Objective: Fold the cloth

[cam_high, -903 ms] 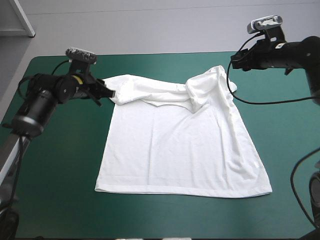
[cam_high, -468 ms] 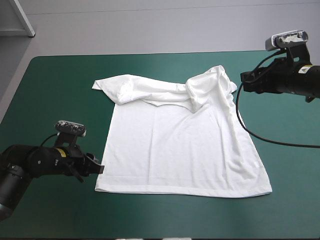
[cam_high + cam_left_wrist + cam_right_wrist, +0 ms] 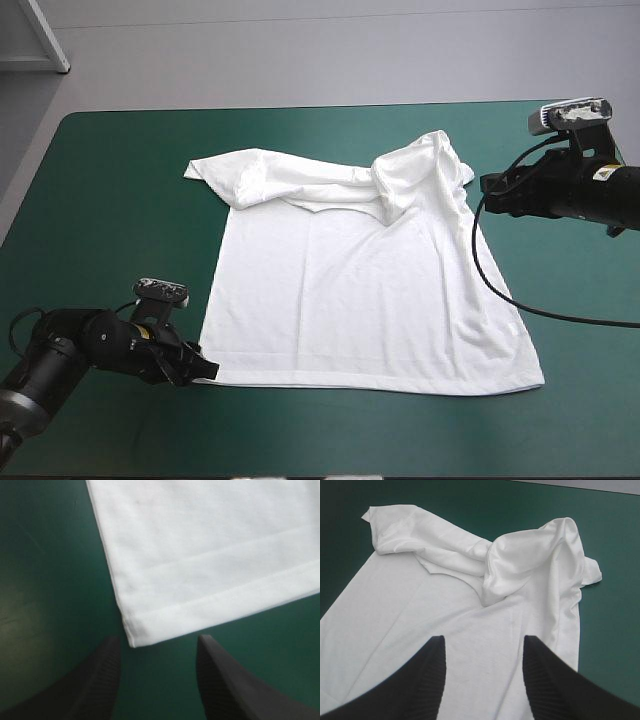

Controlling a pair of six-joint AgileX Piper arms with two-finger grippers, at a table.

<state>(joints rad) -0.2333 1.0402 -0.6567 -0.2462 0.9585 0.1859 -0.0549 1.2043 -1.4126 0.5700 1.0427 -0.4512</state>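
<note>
Your T-shirt [image 3: 370, 290] lies spread mid-table on the teal-green cover [image 3: 100, 220], its far end rumpled. By my judgement no fold is made yet. Your left gripper [image 3: 157, 641] gapes empty at the near-left hem corner; the right gripper [image 3: 485, 642] — also parted, holding nothing — hovers off the far-right shoulder.

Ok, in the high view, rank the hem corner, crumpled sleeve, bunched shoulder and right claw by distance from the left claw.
1. Hem corner, just ahead of the left claw.
2. Crumpled sleeve, far left.
3. Bunched shoulder, far right.
4. Right claw, past the right side.
</note>
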